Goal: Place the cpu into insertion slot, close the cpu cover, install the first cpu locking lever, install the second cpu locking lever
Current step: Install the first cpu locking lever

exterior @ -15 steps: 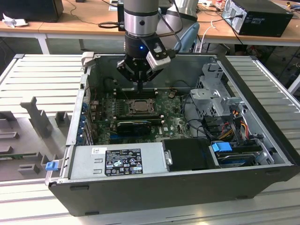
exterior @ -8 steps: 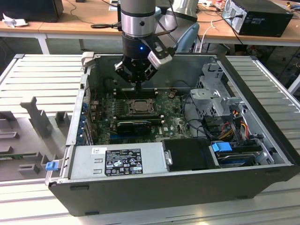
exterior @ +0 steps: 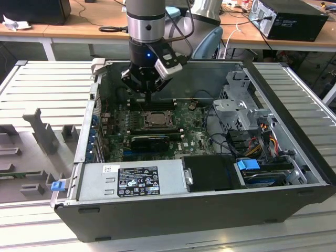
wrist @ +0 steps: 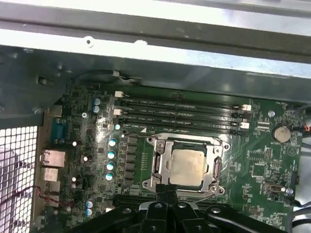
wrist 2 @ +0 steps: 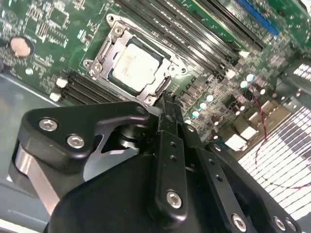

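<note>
Cpu sits framed by cpu cover in both wrist views; tool apparently closed.

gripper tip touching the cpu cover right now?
Cannot tell. In the second wrist view the gripper tip overlaps the cpu cover edge; no gap or contact shows plainly.

The whole open computer case is taken in obliquely from above in the exterior view. In both wrist views the motherboard is looked down on from close by. The cpu is shared by all three
</note>
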Controlling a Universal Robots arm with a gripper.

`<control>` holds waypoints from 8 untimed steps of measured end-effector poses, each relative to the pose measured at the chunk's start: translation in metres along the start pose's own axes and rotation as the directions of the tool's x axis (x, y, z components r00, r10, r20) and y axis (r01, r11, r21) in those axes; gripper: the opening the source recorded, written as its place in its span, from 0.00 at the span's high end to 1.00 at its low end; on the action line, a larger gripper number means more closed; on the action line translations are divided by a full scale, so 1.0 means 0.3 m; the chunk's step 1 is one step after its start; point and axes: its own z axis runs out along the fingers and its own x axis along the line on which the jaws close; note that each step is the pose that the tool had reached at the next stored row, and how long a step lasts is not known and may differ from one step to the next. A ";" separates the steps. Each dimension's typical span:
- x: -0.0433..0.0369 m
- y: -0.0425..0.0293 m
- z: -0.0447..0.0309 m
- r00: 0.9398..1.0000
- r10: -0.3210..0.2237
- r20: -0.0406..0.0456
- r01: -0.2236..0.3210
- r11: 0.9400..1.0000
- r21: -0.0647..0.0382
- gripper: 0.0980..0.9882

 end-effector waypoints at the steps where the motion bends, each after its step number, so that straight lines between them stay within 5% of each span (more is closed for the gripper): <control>1: 0.000 0.000 0.001 1.000 0.021 0.000 -0.021 1.000 0.000 0.99; 3: 0.000 0.000 0.003 0.998 0.063 -0.002 -0.063 0.998 0.002 0.99; 8: 0.029 0.002 0.009 0.998 0.069 -0.002 -0.069 0.998 0.001 0.99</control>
